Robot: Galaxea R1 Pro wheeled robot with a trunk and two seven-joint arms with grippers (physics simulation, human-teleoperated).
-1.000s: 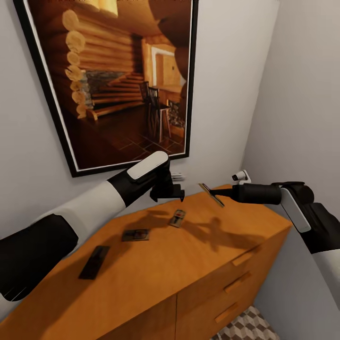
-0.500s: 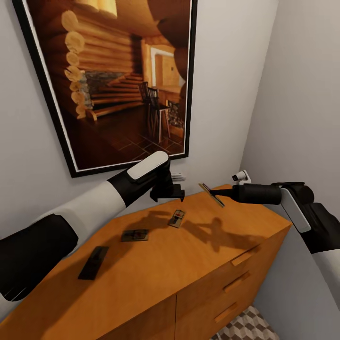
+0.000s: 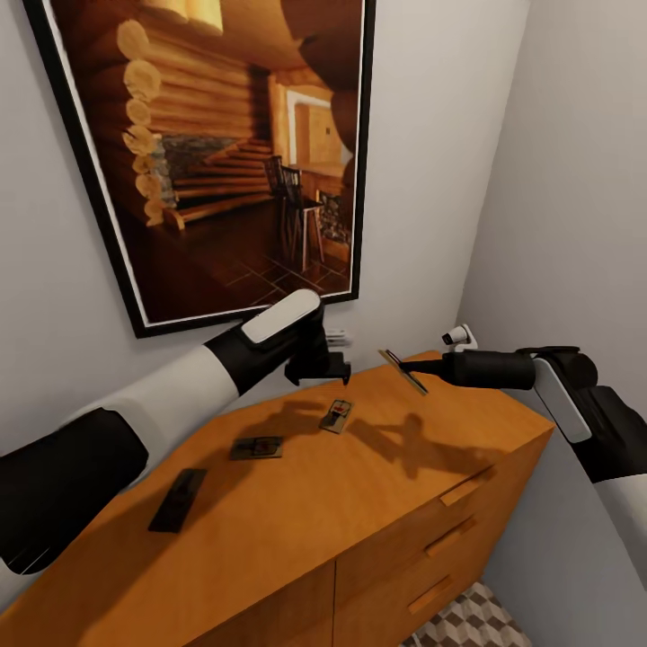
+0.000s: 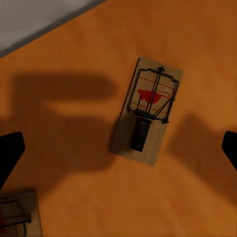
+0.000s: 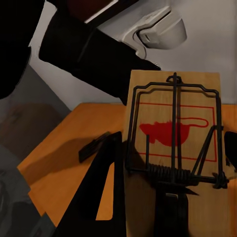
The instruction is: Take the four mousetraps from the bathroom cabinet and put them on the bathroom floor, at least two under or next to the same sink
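Right tool (image 3: pixel 422 370) is clamped on a mousetrap (image 3: pixel 403 370), a tan wooden slab with a black wire frame and a red mouse print, held on edge above the cabinet (image 3: pixel 296 503) top, long axis running from 10 to 4 o'clock. Left tool (image 3: pixel 321 368) hangs with jaws spread wide over a second trap (image 3: pixel 338 415), lying flat, pointing toward 1 o'clock. Two more traps (image 3: pixel 257 447) lie flat toward 8 o'clock, the farthest one (image 3: pixel 179 499) dark.

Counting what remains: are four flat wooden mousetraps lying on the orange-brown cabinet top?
No, three mousetraps lie on the cabinet top; the right end effector holds a fourth.
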